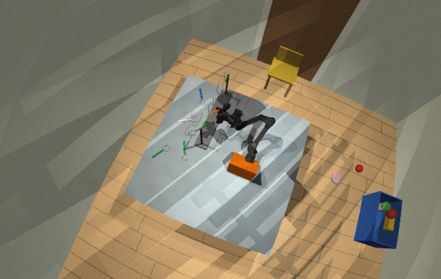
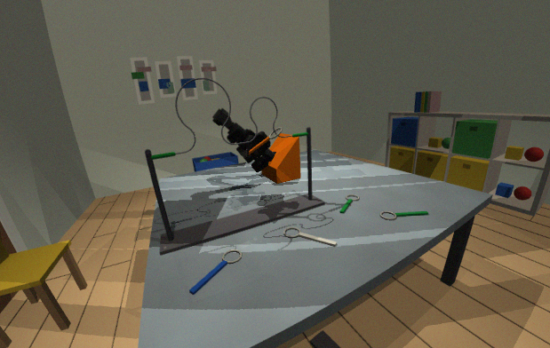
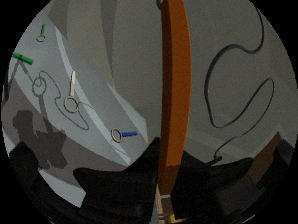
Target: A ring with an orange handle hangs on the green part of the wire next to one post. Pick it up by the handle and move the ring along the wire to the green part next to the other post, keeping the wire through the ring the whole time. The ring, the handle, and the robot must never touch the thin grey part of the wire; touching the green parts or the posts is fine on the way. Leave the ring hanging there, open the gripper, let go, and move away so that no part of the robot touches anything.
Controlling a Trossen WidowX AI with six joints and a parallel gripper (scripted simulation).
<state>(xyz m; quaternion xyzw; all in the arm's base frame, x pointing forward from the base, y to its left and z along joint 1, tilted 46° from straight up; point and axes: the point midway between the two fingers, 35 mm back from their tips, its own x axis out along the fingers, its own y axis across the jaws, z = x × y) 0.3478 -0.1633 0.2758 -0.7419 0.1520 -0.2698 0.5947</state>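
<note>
The orange handle [image 1: 215, 112] [image 2: 259, 145] [image 3: 176, 75] is held in my gripper [image 1: 219, 111] [image 3: 160, 141], which is shut on it. Its ring [image 1: 209, 112] [image 2: 269, 137] is up at the wire, between the smaller loop and the green part [image 2: 300, 134] [image 1: 203, 124] by one post [image 2: 309, 164] [image 1: 201, 137]. Whether the ring touches the grey wire [image 2: 201, 79] [image 3: 206, 90] cannot be told. In the wrist view the ring is almost cut off at the top. The other green part [image 2: 163, 155] [image 1: 226, 79] is by the far-side post [image 2: 159, 195] [image 1: 227, 86].
A dark base [image 2: 241, 225] joins the posts. Loose rings with a blue handle [image 2: 209, 277] [image 3: 129, 134], a white handle [image 2: 318, 239] [image 3: 73, 84] and green handles [image 2: 411, 214] [image 2: 346, 206] lie on the table. The arm stands on an orange block [image 1: 241, 171] [image 2: 291, 160].
</note>
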